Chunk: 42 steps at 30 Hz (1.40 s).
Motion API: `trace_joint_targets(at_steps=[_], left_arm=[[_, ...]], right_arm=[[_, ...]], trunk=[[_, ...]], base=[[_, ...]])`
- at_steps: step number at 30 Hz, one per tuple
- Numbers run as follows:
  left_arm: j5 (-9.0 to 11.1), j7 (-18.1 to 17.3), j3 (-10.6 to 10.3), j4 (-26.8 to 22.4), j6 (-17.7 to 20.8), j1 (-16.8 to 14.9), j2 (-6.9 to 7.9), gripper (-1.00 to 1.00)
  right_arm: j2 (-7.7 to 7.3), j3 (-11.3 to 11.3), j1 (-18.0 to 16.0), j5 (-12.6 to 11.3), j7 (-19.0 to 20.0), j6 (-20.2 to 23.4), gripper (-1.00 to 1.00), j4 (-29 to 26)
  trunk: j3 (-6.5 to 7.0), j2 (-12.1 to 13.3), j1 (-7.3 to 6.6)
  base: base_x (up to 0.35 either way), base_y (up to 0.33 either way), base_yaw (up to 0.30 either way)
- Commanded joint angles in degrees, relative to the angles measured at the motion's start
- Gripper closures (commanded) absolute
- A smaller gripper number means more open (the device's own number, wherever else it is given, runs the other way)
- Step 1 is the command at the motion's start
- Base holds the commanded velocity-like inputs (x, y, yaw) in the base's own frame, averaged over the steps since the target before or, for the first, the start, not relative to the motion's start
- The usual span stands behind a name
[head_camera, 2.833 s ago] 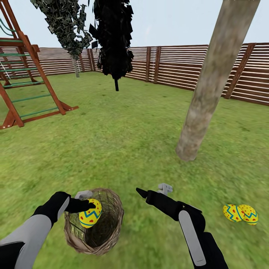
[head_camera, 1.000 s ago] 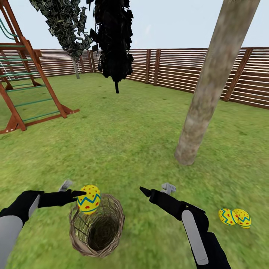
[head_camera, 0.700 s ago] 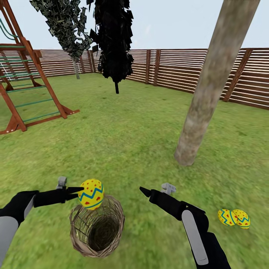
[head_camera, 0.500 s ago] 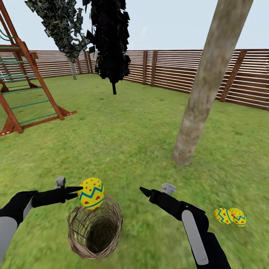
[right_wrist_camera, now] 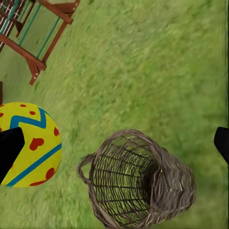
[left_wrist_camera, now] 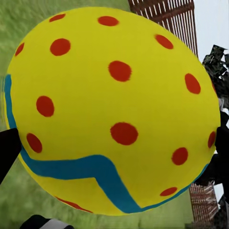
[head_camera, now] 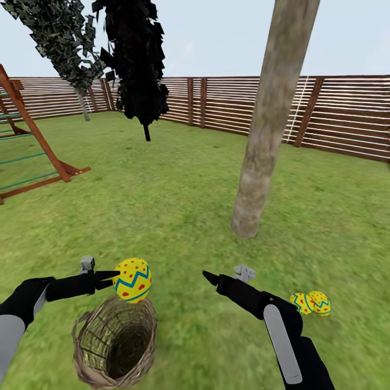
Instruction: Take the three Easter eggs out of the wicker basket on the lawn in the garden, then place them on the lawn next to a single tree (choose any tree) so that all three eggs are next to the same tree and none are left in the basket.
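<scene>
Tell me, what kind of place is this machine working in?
A fenced back garden, by the look of it: a grassy lawn, a brown slatted wooden fence all round, a tree and a red-brown play tower off to one side.

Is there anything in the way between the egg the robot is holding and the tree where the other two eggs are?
Nothing visible. The held egg hangs in the left gripper above the basket. Open lawn lies between it and the tree, whose two eggs rest nearby. The right gripper hovers off to the side.
</scene>
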Motion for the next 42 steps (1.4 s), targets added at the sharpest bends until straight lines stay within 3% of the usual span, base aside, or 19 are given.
trace_joint_targets(at_steps=[1,42], left_arm=[[-0.61,-0.45,0.33,-0.05,0.59,-0.03,-0.04,1.0],[-0.78,0.5,0.22,-0.08,0.93,-0.03,-0.32,1.0]], right_arm=[[0.03,-0.06,-0.05,0.25,0.31,0.24,-1.0,-0.01],[0.03,-0.06,-0.05,0.25,0.31,0.24,-1.0,-0.01]], trunk=[[0.02,-0.03,0.0],[2.81,-0.03,0.0]], base=[[0.0,-0.292,-0.2],[0.0,-0.291,-0.2]])
